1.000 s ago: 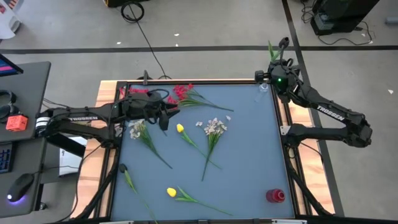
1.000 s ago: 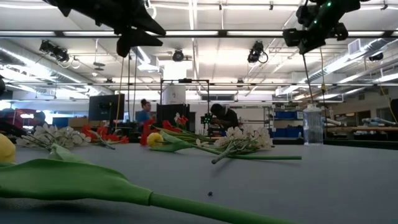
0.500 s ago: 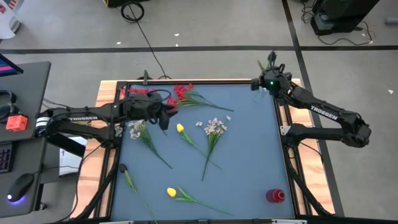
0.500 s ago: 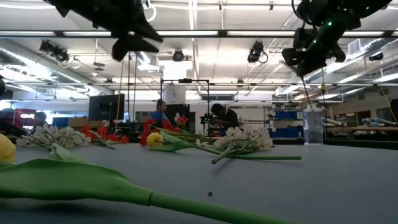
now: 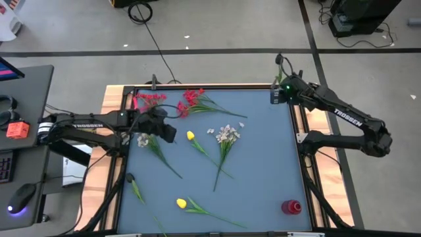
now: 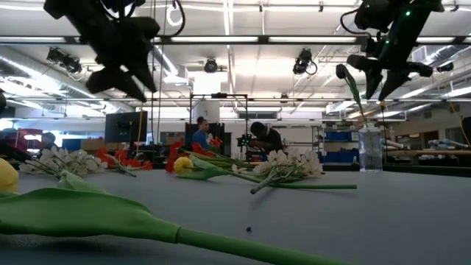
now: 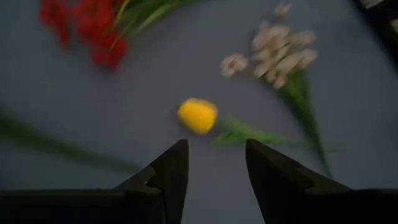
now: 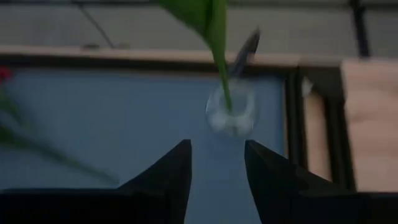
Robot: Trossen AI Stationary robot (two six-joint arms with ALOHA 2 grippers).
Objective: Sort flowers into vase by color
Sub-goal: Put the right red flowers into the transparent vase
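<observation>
A clear vase (image 8: 230, 116) stands at the table's far right corner (image 5: 278, 97). A green-stemmed flower (image 8: 219, 56) with a long leaf (image 6: 352, 82) stands upright in it, stem end in the neck. My right gripper (image 8: 216, 163) hangs open above and near the vase, with its fingers (image 6: 378, 82) apart beside the stem. My left gripper (image 7: 216, 163) is open in the air at the table's left (image 5: 168, 133), tipped down at a yellow tulip head (image 7: 198, 116) lying on the table. Red flowers (image 5: 191, 99) and whitish sprays (image 5: 227, 135) lie on the table.
A second whitish spray (image 5: 145, 139) lies under my left arm. Another yellow tulip (image 5: 181, 203) and a dark-headed stem (image 5: 130, 178) lie near the front edge. A red vase (image 5: 291, 207) stands at the near right. Wooden table rims (image 5: 309, 122) border the blue mat.
My right gripper has tipped downward, sunk a little and opened, letting go of the green stem, which now stands in the clear vase with its top swung toward the table's left. My left gripper has tipped down and sunk toward the yellow tulip, staying open.
</observation>
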